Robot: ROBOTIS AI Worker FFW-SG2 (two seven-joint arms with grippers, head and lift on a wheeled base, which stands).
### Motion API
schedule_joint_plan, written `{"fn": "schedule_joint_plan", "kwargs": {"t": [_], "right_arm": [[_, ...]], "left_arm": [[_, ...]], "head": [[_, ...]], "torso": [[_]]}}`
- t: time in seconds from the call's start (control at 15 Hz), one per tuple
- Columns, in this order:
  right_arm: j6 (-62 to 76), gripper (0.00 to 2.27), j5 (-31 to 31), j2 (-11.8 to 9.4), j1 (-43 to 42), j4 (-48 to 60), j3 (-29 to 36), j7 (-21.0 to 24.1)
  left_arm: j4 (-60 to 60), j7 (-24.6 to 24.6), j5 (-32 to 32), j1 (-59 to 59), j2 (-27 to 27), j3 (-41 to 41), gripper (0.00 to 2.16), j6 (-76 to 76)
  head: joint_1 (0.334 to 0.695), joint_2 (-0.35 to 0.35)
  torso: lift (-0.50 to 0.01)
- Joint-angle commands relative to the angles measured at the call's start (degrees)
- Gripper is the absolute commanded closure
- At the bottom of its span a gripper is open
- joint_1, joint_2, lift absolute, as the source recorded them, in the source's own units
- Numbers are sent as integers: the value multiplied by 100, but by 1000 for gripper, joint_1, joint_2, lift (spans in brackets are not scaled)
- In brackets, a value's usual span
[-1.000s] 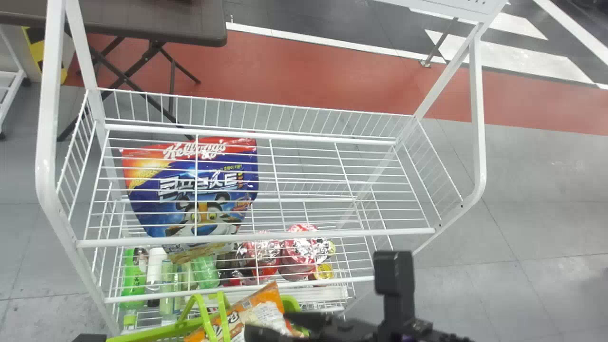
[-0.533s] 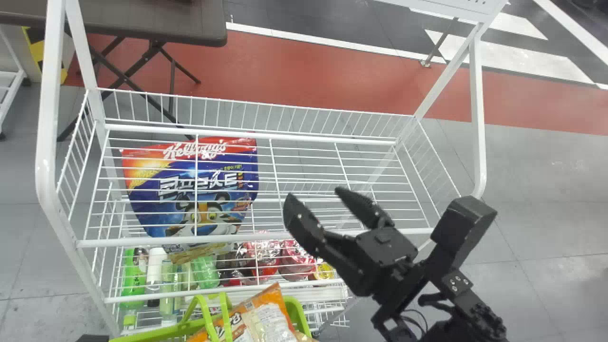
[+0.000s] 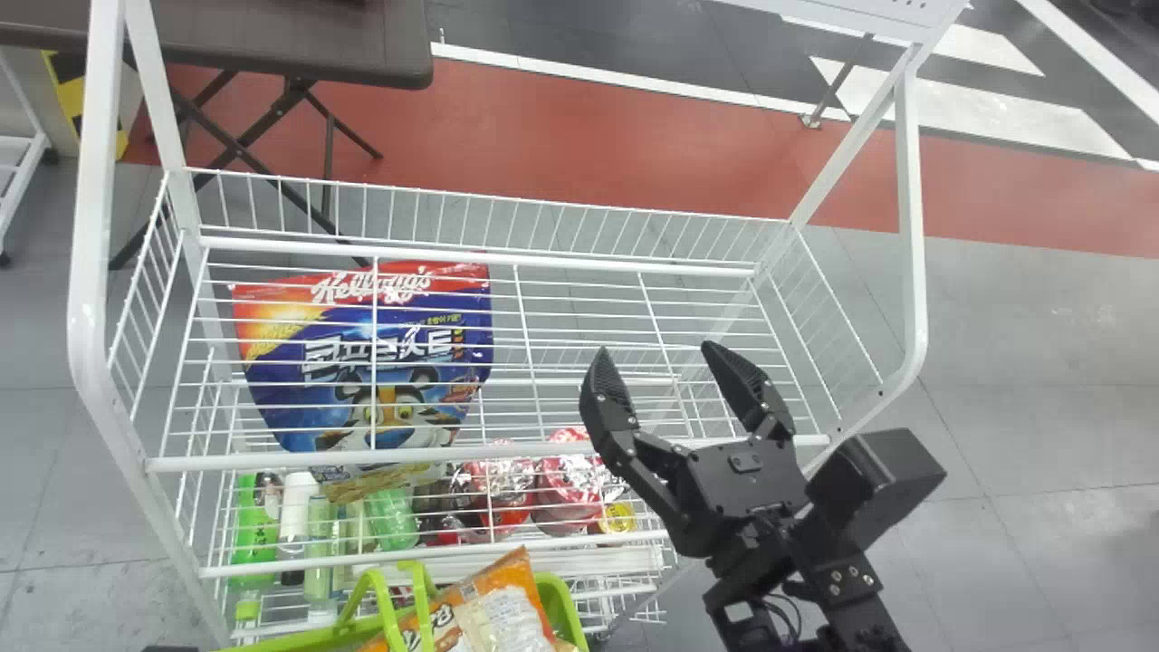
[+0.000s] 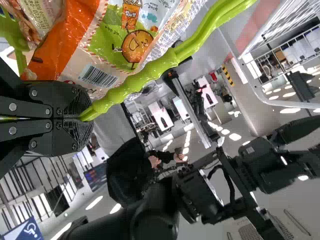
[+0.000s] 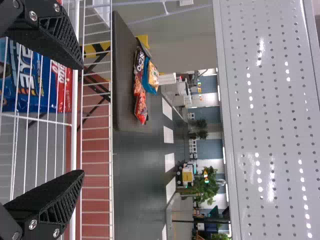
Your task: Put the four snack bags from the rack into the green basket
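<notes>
I had the left gripper (image 4: 85, 116) closed on the knobbly green handle (image 4: 150, 77); a glossy snack bag (image 4: 112, 47), bearing a barcode and cartoon figures, lay in the green basket (image 3: 569, 616). My right gripper (image 3: 659, 349) stood wide at the white wire rack (image 3: 489, 457), beside the blue, tiger-printed bag (image 3: 389, 335).

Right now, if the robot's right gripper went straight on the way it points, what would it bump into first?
Most likely the rack's far wire side, which lies ahead of the right gripper, though its height is hard to judge and it might pass over the top.
</notes>
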State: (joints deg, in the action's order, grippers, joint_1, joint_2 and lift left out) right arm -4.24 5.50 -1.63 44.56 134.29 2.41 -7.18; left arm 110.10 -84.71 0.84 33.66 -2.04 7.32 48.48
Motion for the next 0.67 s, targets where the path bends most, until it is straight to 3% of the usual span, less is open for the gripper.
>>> {"fn": "schedule_joint_plan", "kwargs": {"t": [0.0,0.6], "right_arm": [[181,66,136,-48,87,-52,154,6],[427,90,127,-101,158,-52,154,6]], "left_arm": [[-15,-1,-48,0,-7,32,2115,0],[-24,-10,-66,26,-16,76,2111,0]], "head": [[695,-350],[695,-350]], "torso": [[-6],[-6]]}}
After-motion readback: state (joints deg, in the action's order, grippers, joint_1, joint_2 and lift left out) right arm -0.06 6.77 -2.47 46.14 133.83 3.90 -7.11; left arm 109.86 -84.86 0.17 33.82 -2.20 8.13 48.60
